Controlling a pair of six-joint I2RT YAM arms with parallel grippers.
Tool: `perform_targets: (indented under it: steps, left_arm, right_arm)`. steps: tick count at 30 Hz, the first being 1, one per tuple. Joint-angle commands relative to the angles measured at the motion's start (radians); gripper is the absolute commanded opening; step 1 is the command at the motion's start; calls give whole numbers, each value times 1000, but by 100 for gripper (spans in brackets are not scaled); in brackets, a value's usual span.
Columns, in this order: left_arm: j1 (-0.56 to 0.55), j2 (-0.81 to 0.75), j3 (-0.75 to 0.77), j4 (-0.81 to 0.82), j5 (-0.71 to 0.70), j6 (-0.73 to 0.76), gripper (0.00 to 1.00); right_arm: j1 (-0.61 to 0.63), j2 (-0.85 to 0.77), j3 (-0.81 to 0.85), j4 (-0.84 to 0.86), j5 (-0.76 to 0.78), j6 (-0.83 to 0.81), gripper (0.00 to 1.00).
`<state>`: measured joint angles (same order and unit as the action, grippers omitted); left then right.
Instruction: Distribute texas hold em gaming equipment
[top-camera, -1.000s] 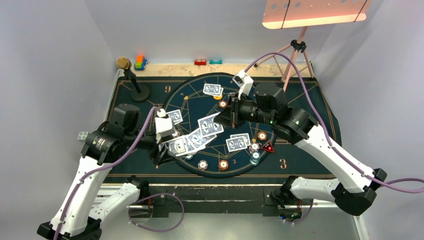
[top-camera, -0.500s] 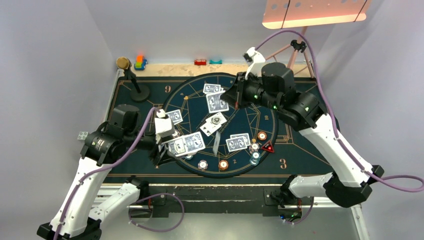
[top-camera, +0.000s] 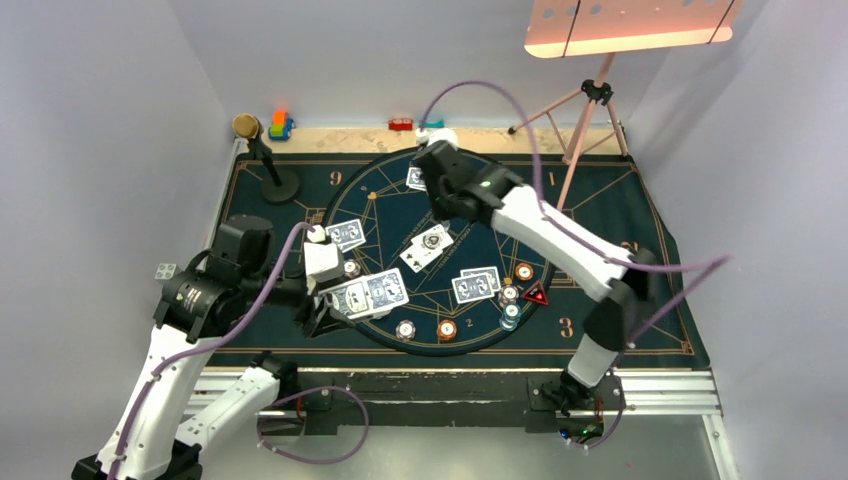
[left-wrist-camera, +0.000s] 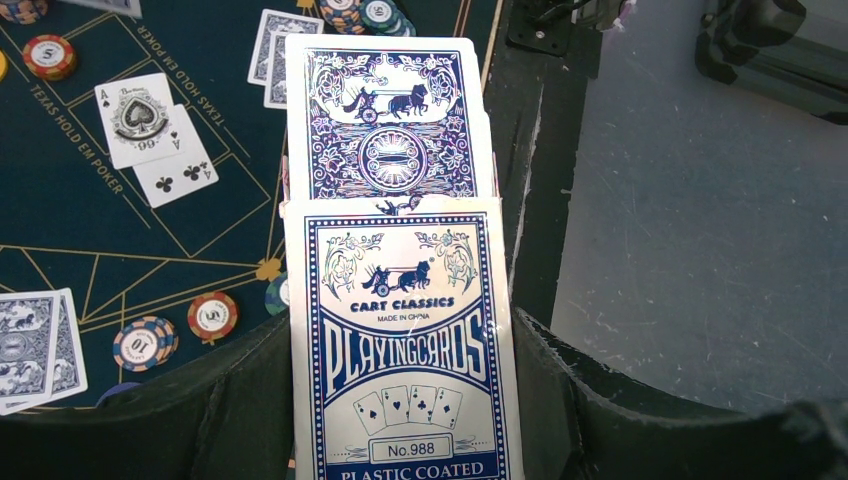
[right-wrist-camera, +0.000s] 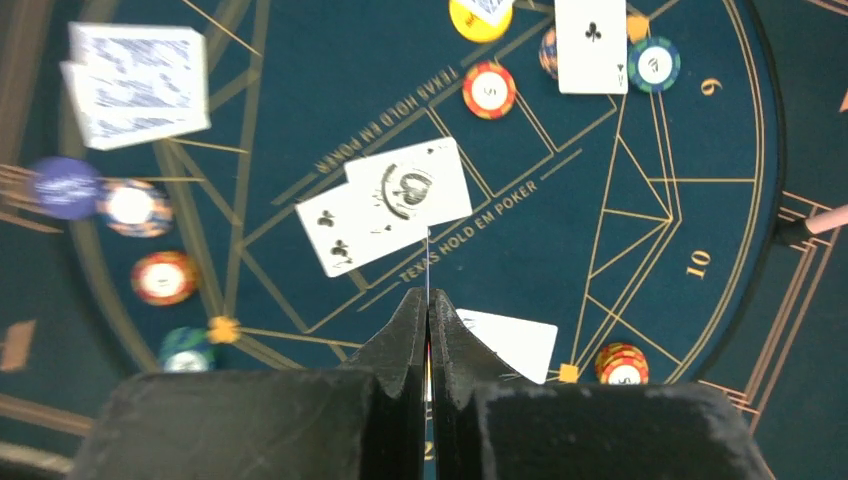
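**Cards (top-camera: 476, 285) going round**

From above, pairs ring the mat (top-camera: 620, 190); two lie face-up mid-table.

Left wrist: left gripper (left-wrist-camera: 400, 340) clamps the deck (left-wrist-camera: 400, 420), top card (left-wrist-camera: 385, 120) slid forward for taking.

Right wrist: right gripper (right-wrist-camera: 428, 298) is pinched on one card (right-wrist-camera: 428, 255), edge-on, likely bound for a seat.

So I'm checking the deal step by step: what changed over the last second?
The right hand drew back from the left hand's fanned cards and swung to the dark mat's far side, shut on one thin card edge-on. Two face-up white playing cards lie mid-mat. The left hand, its blue-and-white card pack and the striped poker chips stayed.
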<state>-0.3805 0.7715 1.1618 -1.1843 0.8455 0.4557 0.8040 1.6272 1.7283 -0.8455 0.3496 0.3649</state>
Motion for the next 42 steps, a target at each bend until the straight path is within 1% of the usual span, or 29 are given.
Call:
perform_targets:
  steps: [1,3,6,11,16,18,24,27,30,33,34,38,42]
  left_arm:
    - [6,-5,34,-3,49,9,0]
    - [5,-4,36,-5,50,8,0]
    - [6,-6,36,-8,52,8,0]
    - [6,-8,41,-17,53,9,0]
    - [6,-1,46,-21,51,13,0]
    - [5,1,45,-19,53,11,0]
    - [6,7,50,-19,52,11,0]
    - [6,10,53,-20,51,11,0]
    - [6,11,54,-20,49,11,0]
    - [5,11,53,-17,47,9,0]
    - [6,11,53,-17,47,8,0]
    - [6,11,55,-17,46,8,0]
    - [6,10,55,-17,46,6,0]
  right_arm:
    - [89,144,41,-60,280,-54,0]
    - [121,229,101,-73,360,-71,0]
    - [143,339,146,-57,442,-97,0]
    - [161,483,162,1,559,-138,0]
    - [211,577,171,44,605,-179,0]
    - [220,596,171,55,591,-169,0]
    - [224,590,139,105,449,-118,0]
    - [225,584,133,111,385,-97,7]
    - [224,563,114,127,335,-97,17]
    - [224,542,92,152,292,-98,31]
    - [222,538,91,149,279,-95,33]
    - [210,510,71,162,232,-78,39]
    - [177,476,43,184,190,-59,39]
